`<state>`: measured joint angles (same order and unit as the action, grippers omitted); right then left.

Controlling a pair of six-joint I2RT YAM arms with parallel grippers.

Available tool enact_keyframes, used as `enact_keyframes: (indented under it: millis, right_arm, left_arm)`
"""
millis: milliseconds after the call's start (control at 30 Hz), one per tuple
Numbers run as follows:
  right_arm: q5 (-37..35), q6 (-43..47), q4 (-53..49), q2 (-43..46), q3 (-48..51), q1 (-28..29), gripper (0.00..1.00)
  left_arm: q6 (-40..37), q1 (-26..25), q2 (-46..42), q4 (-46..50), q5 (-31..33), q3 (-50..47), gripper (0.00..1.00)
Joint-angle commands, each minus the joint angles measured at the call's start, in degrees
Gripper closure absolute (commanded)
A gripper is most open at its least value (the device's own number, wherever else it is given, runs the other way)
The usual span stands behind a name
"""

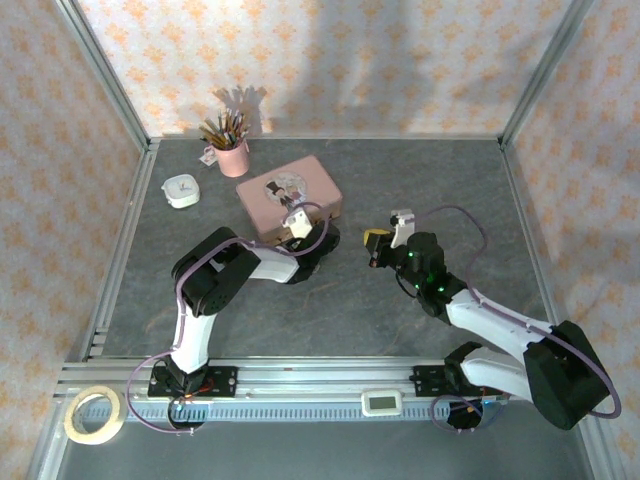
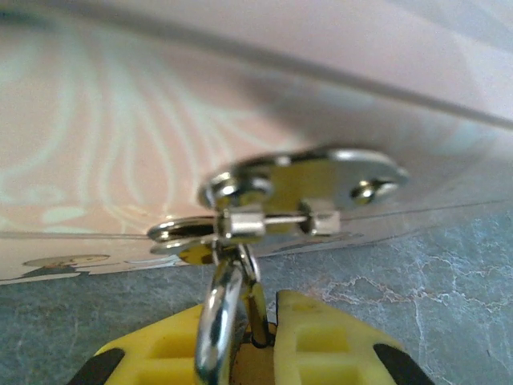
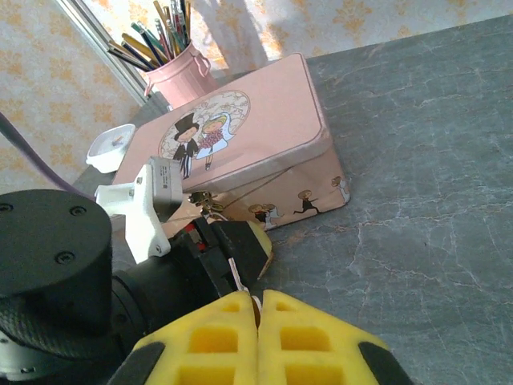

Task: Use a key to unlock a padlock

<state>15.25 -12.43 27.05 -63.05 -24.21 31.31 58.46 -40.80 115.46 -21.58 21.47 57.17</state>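
Now the left hand (image 2: 255, 322) pinches the padlock (image 2: 222, 298) steady; the right hand (image 3: 258, 302), clamped on the key (image 3: 238, 276), should insert it next.

The left claw (image 2: 247, 314) reaches up from the bottom edge, and its yellow fingers (image 2: 321, 345) stand close together on either side of the padlock (image 2: 218, 321). The padlock's silvery shackle rises out of the narrow gap and hooks through the ring of a shiny clasp (image 2: 304, 180). The clasp is riveted to the side of the pink tin (image 2: 120, 120). A sliver of brass shows low between the fingers. Grey marbled counter (image 2: 433, 273) lies under the tin.
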Motion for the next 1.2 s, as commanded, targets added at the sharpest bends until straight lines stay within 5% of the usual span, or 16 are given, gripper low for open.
enact_keyframes:
  millis: [0, 167, 567, 867, 1167]
  right_arm:
    - [0.4, -0.9, 1.4, 0.0, 0.8, -0.3, 1.0]
    - [3.9, -4.2, 2.1, -1.9, 1.5, -0.5, 1.0]
    - [12.6, -19.8, 18.2, -11.0, 7.4, -1.1, 1.0]
    - [14.3, -24.9, 23.7, -13.0, 10.9, -1.2, 1.0]
    - [19.5, -33.2, 40.4, -21.7, 12.9, -2.8, 1.0]
  left_arm:
    - [-3.1, 1.9, -0.4, 4.5, -4.2, -3.5, 1.0]
    - [-3.6, 2.7, -5.7, -2.5, -13.0, -8.3, 1.0]
    - [10.2, 3.5, -13.9, -23.4, -30.8, -17.6, 1.0]
    - [15.3, 1.9, -14.7, -32.4, -33.1, -18.7, 1.0]
    - [17.6, 0.4, -12.5, -38.6, -34.2, -18.5, 1.0]
